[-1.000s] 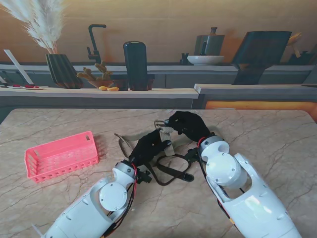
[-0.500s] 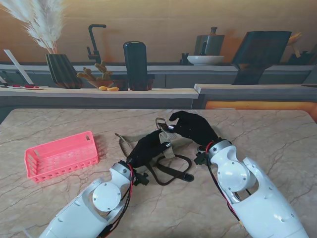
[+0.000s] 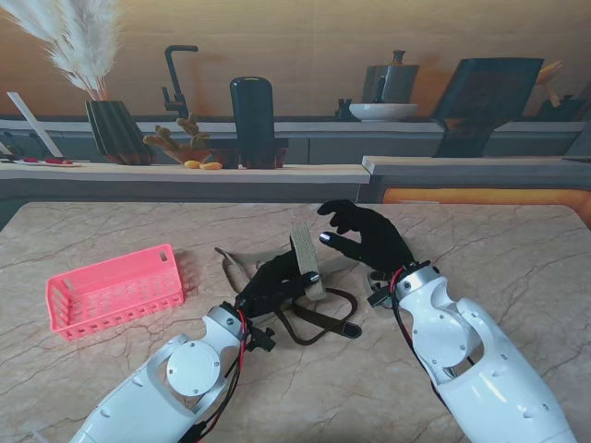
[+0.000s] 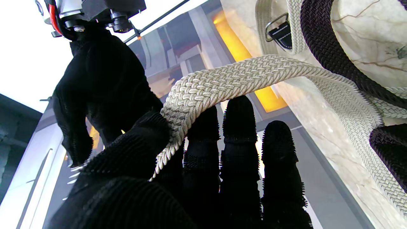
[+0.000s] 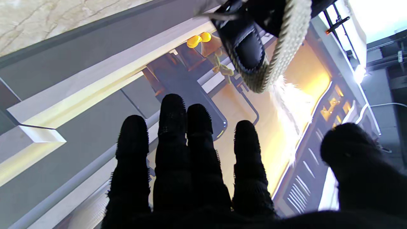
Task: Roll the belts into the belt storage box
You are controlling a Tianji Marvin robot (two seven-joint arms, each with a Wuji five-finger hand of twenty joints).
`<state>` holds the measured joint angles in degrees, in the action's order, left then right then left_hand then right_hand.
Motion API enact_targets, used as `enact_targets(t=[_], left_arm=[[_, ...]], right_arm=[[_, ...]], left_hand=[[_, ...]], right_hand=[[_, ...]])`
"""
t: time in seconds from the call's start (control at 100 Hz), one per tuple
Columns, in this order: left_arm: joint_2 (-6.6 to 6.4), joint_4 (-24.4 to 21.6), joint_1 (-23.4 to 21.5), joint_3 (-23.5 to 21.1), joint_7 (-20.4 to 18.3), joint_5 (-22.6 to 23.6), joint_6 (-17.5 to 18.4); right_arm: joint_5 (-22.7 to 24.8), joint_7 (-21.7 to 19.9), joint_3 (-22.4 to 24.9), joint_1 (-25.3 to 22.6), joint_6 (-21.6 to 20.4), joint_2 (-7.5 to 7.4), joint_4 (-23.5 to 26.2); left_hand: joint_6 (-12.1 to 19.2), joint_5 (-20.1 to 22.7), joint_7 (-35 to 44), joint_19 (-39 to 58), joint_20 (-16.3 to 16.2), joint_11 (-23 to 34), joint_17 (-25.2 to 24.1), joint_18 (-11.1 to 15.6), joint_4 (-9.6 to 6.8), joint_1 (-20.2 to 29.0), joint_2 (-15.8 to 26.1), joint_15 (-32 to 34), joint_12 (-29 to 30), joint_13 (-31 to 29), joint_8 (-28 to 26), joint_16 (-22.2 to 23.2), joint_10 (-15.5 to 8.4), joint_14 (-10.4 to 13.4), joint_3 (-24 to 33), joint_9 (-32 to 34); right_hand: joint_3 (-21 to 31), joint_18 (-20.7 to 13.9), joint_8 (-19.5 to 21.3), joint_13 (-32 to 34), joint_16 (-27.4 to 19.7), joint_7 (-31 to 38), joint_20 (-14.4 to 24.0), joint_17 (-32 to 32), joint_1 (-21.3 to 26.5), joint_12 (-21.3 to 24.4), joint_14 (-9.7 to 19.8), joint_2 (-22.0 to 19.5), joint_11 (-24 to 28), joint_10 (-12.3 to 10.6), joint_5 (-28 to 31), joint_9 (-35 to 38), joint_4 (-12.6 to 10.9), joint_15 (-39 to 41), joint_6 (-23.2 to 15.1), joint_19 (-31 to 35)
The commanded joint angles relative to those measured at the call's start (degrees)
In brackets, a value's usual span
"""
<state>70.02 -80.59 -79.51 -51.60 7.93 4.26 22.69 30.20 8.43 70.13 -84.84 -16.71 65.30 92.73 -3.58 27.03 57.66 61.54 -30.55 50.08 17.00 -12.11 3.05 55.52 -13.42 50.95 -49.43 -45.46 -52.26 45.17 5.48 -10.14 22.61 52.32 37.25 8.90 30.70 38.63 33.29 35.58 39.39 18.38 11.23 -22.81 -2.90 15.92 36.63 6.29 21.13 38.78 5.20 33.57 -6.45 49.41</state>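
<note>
**Beige woven belt lifted at one end by the left hand, right hand open beside it**

Beige braided webbing forms the belt now in hand; its free end stands up near the centre of the stand view, while the rest trails down to the marble table. The left hand, gloved in black, is closed on this belt: the left wrist view shows the strap pinched between thumb and fingers, curving away toward the table. A dark brown belt lies looped on the marble just right of the left wrist, crossing the beige strap where it reaches the table. The right hand, right of centre, holds nothing; its fingers are spread, and the belt tip hangs beyond them in the right wrist view without touching. The pink storage box sits at the left of the frame, well apart from both belts and holding no belt.

Judged risks: the grip sits close to the strap's end, so a pull against the trailing length could slide the belt out of the pinch. Because the two belts overlap, rolling the beige one may drag the brown loop along or snag its buckle. Rolling has barely begun, by this view.
</note>
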Motion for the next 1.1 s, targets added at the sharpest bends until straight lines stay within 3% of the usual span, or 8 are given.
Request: enact_targets(t=[0.0, 0.14, 0.31, 0.69, 0.82, 0.99, 1.04, 1.09], left_arm=[[-0.04, -0.7, -0.5, -0.2, -0.4, -0.4, 0.0], [-0.26, -0.5, -0.5, -0.2, -0.6, 0.6, 0.4], [-0.68, 0.3, -0.1, 0.0, -0.4, 3.8, 1.9], [-1.16, 1.2, 0.5, 0.5, 0.0, 7.8, 4.1], [-1.17, 1.4, 0.6, 0.7, -0.1, 7.8, 4.0], [-1.08, 1.6, 1.0, 0.9, 0.0, 8.0, 3.6], [-1.06, 1.6, 1.0, 1.0, -0.1, 7.8, 3.4], [-1.05, 1.6, 1.0, 1.0, -0.1, 7.7, 3.2]], right_arm=[[1.2, 0.5, -0.1, -0.1, -0.9, -0.07, -0.1], [4.1, -0.5, 0.2, -0.1, -1.4, -0.71, 0.0], [3.2, -5.1, 0.0, 0.9, -1.0, -1.47, -0.1], [-11.5, -15.4, -2.8, 4.0, 6.6, -1.71, -1.8], [-15.7, -17.9, -3.9, 5.1, 7.7, -1.74, -2.8], [-18.1, -18.6, -4.9, 5.4, 7.4, -1.61, -2.9], [-17.9, -18.4, -5.1, 5.4, 7.1, -1.6, -2.8], [-17.8, -18.2, -5.3, 5.4, 6.8, -1.55, -2.8]], left_hand=[[7.3, 1.4, 5.3, 0.8, -1.1, 1.4, 0.1, -0.3, -1.38, 1.2, -0.6, -0.3, -0.7, -1.5, -2.9, 0.3, -1.7, 0.2, 4.0, 2.0], [7.3, 1.4, 5.2, 0.6, -1.1, 1.0, 0.0, -0.4, -1.37, 1.2, -0.7, -0.6, -0.6, -1.4, -2.9, 0.2, -1.4, 0.0, 4.0, 2.0], [7.3, 1.4, 5.2, 0.4, -1.1, 0.6, -0.1, -0.7, -1.34, 1.3, -0.7, -0.9, -0.5, -1.4, -2.9, 0.2, -1.2, -0.3, 4.1, 2.0], [7.1, 1.6, 4.7, 0.2, -1.1, 0.0, -0.1, -0.8, -1.17, 1.6, -0.7, -1.4, -0.3, -1.2, -2.7, 0.0, -1.1, -0.4, 4.0, 2.0], [7.1, 1.6, 4.7, 0.2, -1.1, -0.1, -0.2, -0.9, -1.12, 1.7, -0.8, -1.5, -0.3, -1.2, -2.6, -0.1, -1.1, -0.5, 3.9, 1.9], [7.1, 1.6, 4.5, 0.1, -1.1, -0.3, -0.2, -0.9, -1.07, 1.7, -0.8, -1.6, -0.2, -1.2, -2.5, -0.1, -0.9, -0.5, 3.8, 1.9], [7.1, 1.7, 4.4, 0.1, -1.1, -0.3, -0.2, -0.9, -1.07, 1.7, -0.8, -1.6, -0.2, -1.2, -2.5, -0.1, -0.9, -0.5, 3.7, 2.0], [7.1, 1.7, 4.4, 0.1, -1.1, -0.3, -0.2, -0.9, -1.05, 1.7, -0.8, -1.7, -0.1, -1.2, -2.5, -0.2, -1.0, -0.6, 3.7, 2.0]], right_hand=[[2.1, -2.2, -0.9, -1.3, -1.5, 0.7, -0.6, -0.3, -3.7, 0.7, 2.1, 2.1, -0.9, -1.7, -1.8, -1.9, 1.9, -2.6, 0.4, -2.5], [-3.2, -2.1, -2.6, -2.7, -5.6, -1.6, -3.7, -0.9, -1.5, 1.5, 1.7, 9.4, -3.2, -0.5, -2.4, -4.3, 1.1, -9.3, 3.8, -7.5], [2.5, -5.0, -3.6, -10.6, -14.1, -5.6, -9.5, -4.2, -4.1, 4.9, 0.6, 16.9, -9.2, 1.8, -6.2, -13.1, 0.8, -20.6, 5.8, -16.2], [3.5, -5.9, -4.5, -13.7, -17.5, -9.0, -13.4, -5.2, -1.7, 8.1, -2.2, 19.2, -12.0, 5.1, -5.3, -15.2, 0.8, -22.0, 9.6, -21.2], [1.2, -6.5, -3.4, -12.2, -17.1, -9.1, -13.6, -4.9, 2.2, 7.9, -1.2, 19.6, -12.1, 3.7, -2.2, -12.6, 0.5, -21.9, 7.7, -21.5], [-4.0, -7.0, -0.2, -6.3, -15.4, -2.5, -12.9, -1.6, 11.6, 6.0, 0.5, 18.6, -11.2, -1.1, 5.4, -1.9, -0.6, -20.2, -0.9, -18.7], [-1.7, -7.3, 0.2, -4.0, -15.0, -0.1, -12.9, -0.2, 13.3, 5.7, 0.9, 17.6, -11.0, -2.0, 8.3, 1.9, -1.0, -19.6, -2.9, -17.5], [4.5, -7.4, -0.1, -2.4, -14.3, 2.4, -13.4, 0.4, 13.3, 5.1, 1.4, 17.4, -10.9, -3.2, 9.9, 4.5, 0.4, -19.0, -5.3, -15.9]])
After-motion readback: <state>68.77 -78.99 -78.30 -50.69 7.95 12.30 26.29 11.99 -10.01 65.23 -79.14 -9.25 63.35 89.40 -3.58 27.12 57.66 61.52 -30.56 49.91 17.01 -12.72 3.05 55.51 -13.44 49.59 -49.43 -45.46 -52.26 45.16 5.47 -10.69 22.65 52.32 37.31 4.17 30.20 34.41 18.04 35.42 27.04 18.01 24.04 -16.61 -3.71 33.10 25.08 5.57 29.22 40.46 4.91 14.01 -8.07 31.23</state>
